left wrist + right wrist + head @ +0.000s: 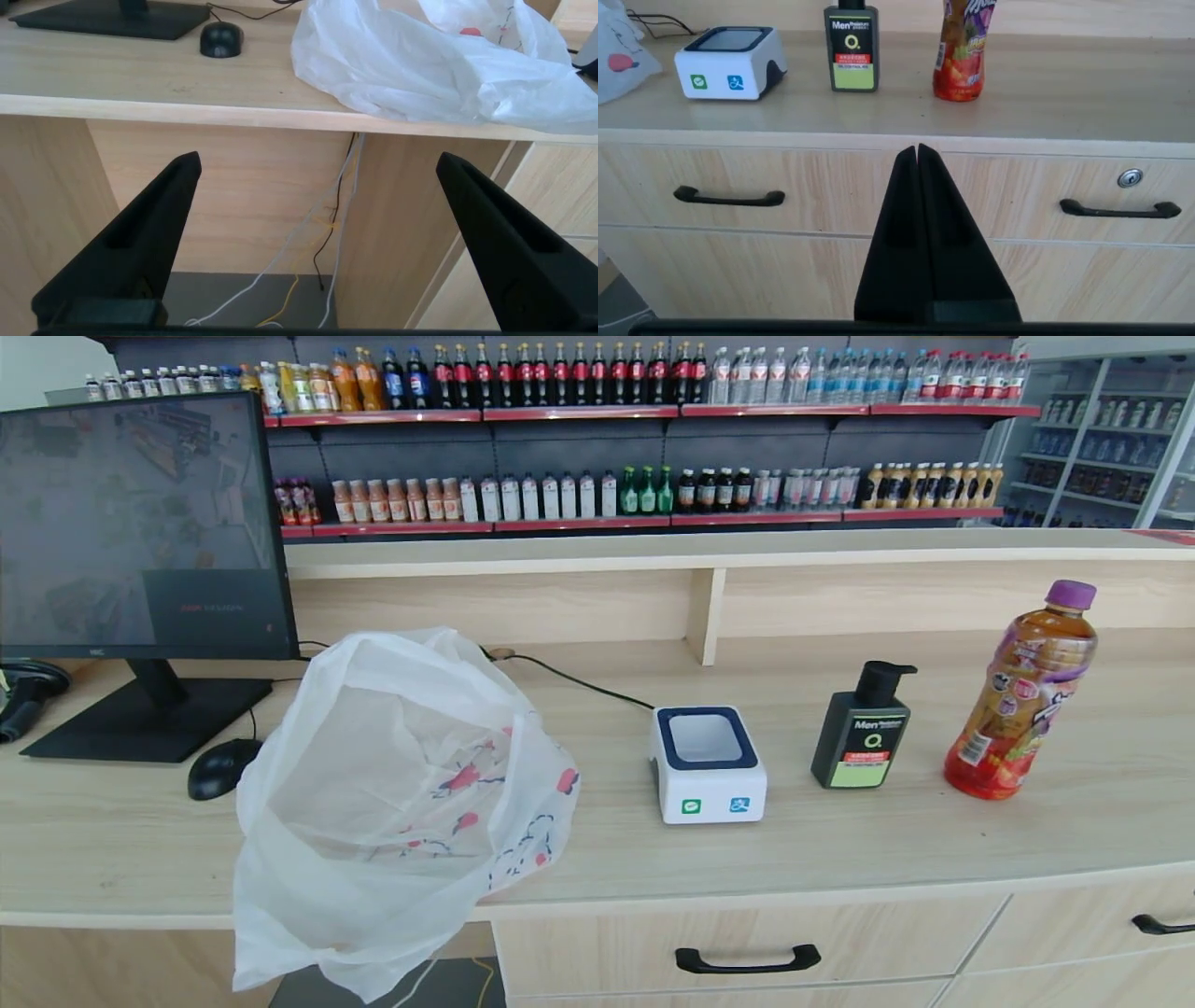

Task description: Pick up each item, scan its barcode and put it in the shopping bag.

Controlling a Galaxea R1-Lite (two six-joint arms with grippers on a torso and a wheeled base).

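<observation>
At a shop counter [840,840], the white shopping bag [401,803] slumps open left of the barcode scanner [708,763], with a dark pump bottle [863,733] just right of it and a purple-capped drink bottle [1022,695] farther right. Lower than the scanner, on the bag's side, the left gripper [318,156] gapes wide, empty. Lower than the scanner, facing the drawers [785,224], the right gripper [918,154] is pinched together, holding nothing.

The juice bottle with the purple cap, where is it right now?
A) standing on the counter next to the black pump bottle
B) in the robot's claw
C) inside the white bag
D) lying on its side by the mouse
A: the juice bottle stands upright on the counter, just to the right of the black pump bottle, and nothing is holding it.
</observation>
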